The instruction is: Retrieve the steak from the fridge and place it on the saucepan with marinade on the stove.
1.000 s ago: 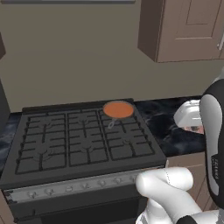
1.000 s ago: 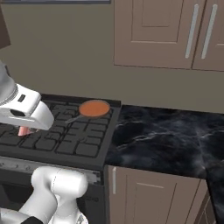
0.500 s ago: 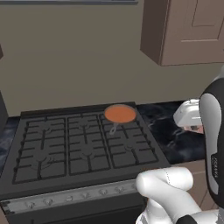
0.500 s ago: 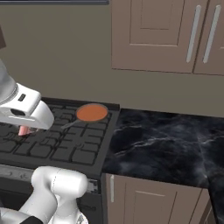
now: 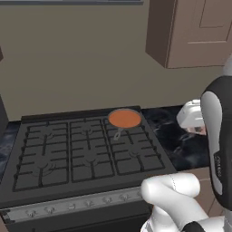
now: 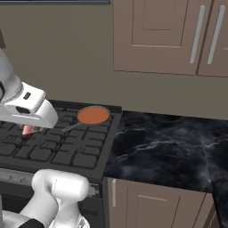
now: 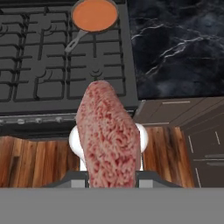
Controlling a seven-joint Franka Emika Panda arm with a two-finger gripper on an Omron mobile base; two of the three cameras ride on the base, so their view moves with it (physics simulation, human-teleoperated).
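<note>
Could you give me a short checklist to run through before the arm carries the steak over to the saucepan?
1. Steak held in the gripper: ok, it stands up between the fingers in the hand view.
2. Saucepan on the stove, at its back right: ok.
3. Marinade in the pan, surface uncovered: ok.
4. Grates between hand and pan free of other items: ok.
5. Steak over the pan: not ok, it hangs short of the stove's front edge.
6. Burners off: cannot tell.
</note>
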